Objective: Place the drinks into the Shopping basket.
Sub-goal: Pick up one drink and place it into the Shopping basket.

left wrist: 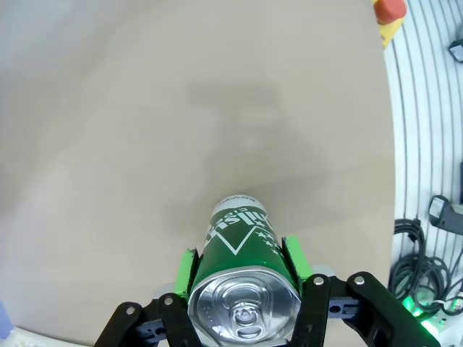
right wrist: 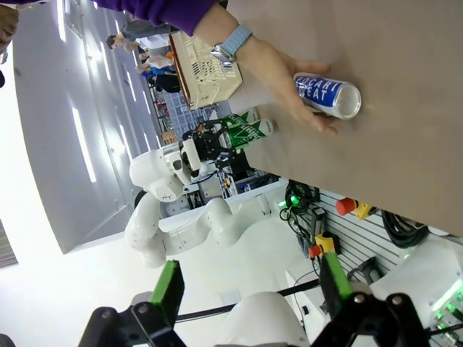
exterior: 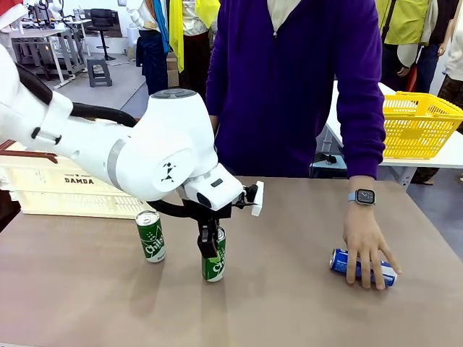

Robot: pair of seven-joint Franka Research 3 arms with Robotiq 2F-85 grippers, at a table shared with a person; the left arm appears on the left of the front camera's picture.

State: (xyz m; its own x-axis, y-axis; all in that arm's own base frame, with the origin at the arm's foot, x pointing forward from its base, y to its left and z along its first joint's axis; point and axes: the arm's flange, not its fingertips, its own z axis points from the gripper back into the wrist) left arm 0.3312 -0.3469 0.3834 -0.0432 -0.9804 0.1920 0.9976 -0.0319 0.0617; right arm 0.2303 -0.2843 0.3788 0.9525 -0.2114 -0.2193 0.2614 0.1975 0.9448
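Observation:
My left gripper (exterior: 210, 247) is shut on an upright green can (exterior: 215, 264) near the middle of the brown table, the can's base at the tabletop. In the left wrist view the green pads (left wrist: 187, 271) press both sides of that green can (left wrist: 242, 285), whose silver top faces the camera. A second green can (exterior: 150, 236) stands to its left. A blue can (exterior: 362, 268) lies on its side at the right under the person's hand (exterior: 366, 242). The cream Shopping basket (exterior: 66, 189) sits at the far left behind my arm. My right gripper (right wrist: 251, 289) hangs open, well off the table.
A yellow mesh basket (exterior: 419, 123) stands on a white table at the back right. The person in a purple top (exterior: 289, 79) stands at the far edge. The right wrist view shows the blue can (right wrist: 327, 94) and the person's hand (right wrist: 286, 72) from afar.

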